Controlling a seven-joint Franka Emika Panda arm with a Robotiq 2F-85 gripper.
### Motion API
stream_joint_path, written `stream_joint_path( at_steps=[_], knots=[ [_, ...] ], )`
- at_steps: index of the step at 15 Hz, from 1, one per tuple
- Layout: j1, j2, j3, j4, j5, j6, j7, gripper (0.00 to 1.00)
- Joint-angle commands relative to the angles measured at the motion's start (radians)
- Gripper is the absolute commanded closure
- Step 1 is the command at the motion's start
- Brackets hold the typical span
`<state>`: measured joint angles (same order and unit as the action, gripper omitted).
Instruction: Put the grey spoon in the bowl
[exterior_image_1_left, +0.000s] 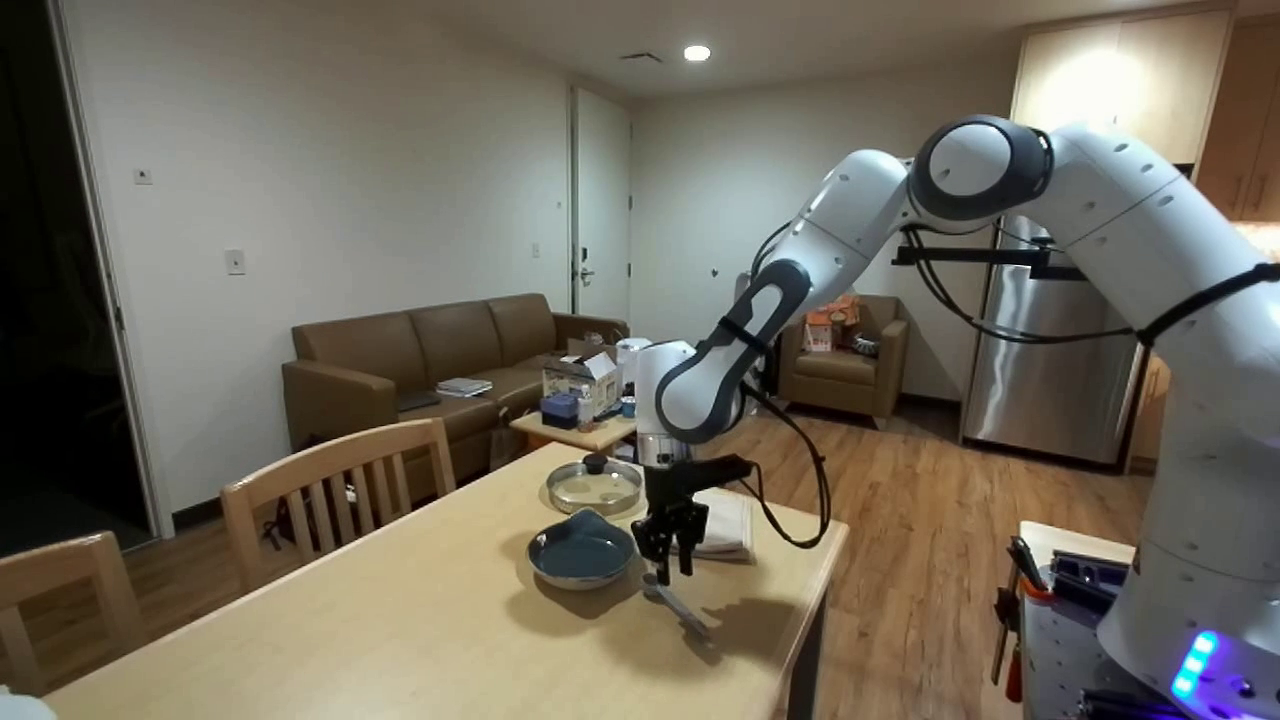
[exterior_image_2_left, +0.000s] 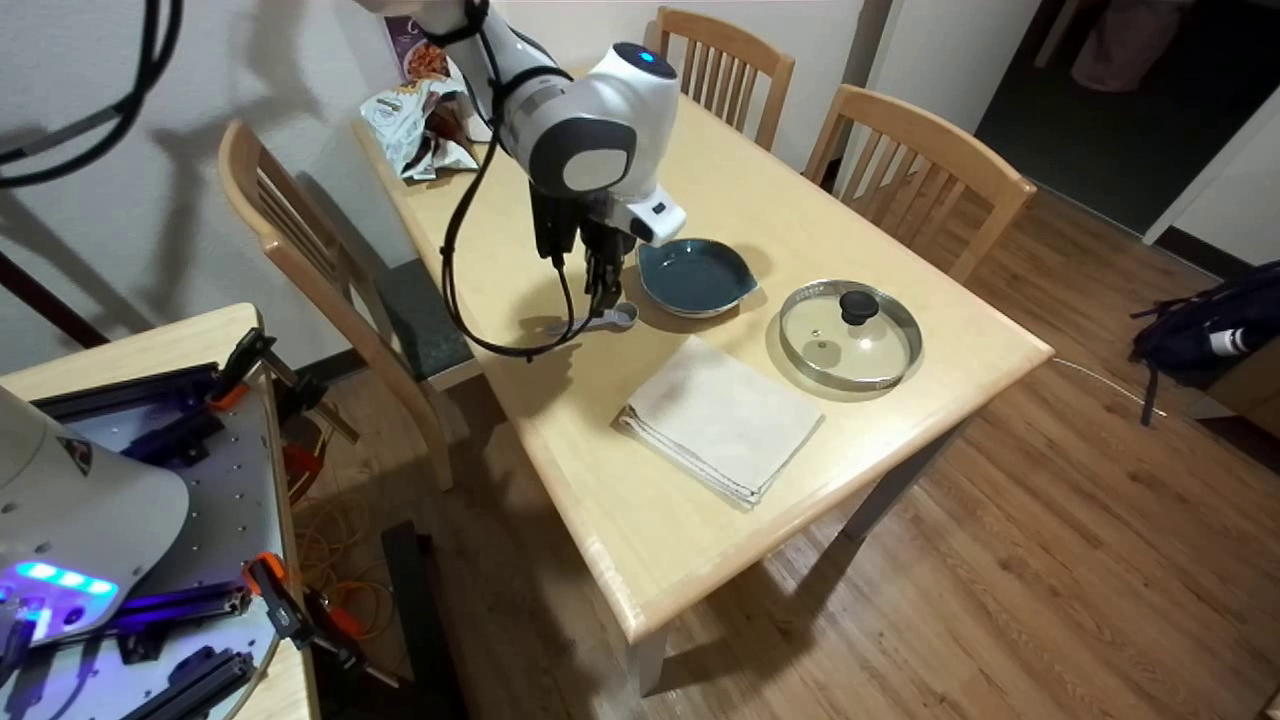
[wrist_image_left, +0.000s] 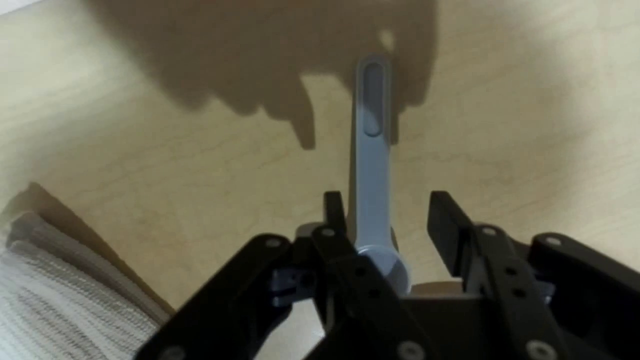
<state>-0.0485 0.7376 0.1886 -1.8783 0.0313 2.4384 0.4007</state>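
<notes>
Grey spoon (wrist_image_left: 372, 175) is not yet grasped by the gripper (wrist_image_left: 387, 205), jaws parted above it, and must be lifted into the bowl (exterior_image_1_left: 582, 552).

Wrist view, lower centre: gripper (wrist_image_left: 388, 207), fingers parted either side of grey spoon (wrist_image_left: 372, 190), thin gap left, wider right | lower left: folded cloth (wrist_image_left: 75, 300) in the way | in an exterior view, centre: bowl (exterior_image_2_left: 697, 278) just beside spoon, glass lid (exterior_image_2_left: 850, 350) farther right, both obstacles | in an exterior view, lower left: bare tabletop (exterior_image_1_left: 420, 620), passable
</notes>
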Motion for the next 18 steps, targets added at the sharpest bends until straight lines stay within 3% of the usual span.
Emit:
stream_joint_path(
  at_steps=[1, 4, 5, 9, 18],
  knots=[
    [0.073, 0.008, -0.078, 0.045, 0.059, -0.073, -0.045, 0.21],
    [0.136, -0.001, -0.134, 0.029, 0.048, -0.028, 0.004, 0.02],
    [0.156, -0.004, -0.153, 0.017, 0.046, 0.014, 0.027, 0.01],
    [0.227, 0.037, -0.212, 0.013, 0.059, 0.147, 0.128, 0.00],
    [0.246, 0.122, -0.206, 0.028, 0.170, 0.147, 0.199, 0.01]
  ],
)
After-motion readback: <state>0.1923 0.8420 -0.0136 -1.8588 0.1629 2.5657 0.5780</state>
